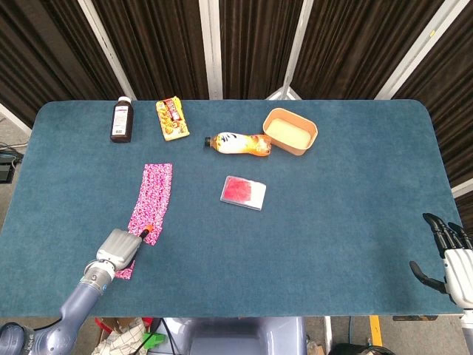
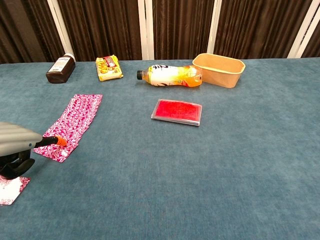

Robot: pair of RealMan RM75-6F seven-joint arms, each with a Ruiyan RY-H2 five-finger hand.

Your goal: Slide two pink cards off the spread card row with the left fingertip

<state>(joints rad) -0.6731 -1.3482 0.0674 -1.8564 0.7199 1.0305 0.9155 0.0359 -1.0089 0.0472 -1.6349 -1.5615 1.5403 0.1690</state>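
Observation:
A row of spread pink patterned cards (image 1: 152,194) (image 2: 73,121) lies on the left of the blue table. My left hand (image 1: 117,249) (image 2: 16,142) points one finger out with the rest curled in. Its orange fingertip (image 1: 147,230) (image 2: 61,141) rests on the near end of the row. One pink card (image 1: 125,271) (image 2: 10,188) lies apart from the row, close to the front edge and partly under the hand. My right hand (image 1: 448,256) hovers at the table's front right edge, fingers spread and holding nothing.
A brown bottle (image 1: 122,120) (image 2: 61,68) and a yellow snack pack (image 1: 171,119) (image 2: 109,68) stand at the back left. An orange drink bottle (image 1: 239,143) (image 2: 170,76) lies beside a tan tub (image 1: 290,131) (image 2: 219,63). A red card box (image 1: 243,192) (image 2: 177,111) sits mid-table.

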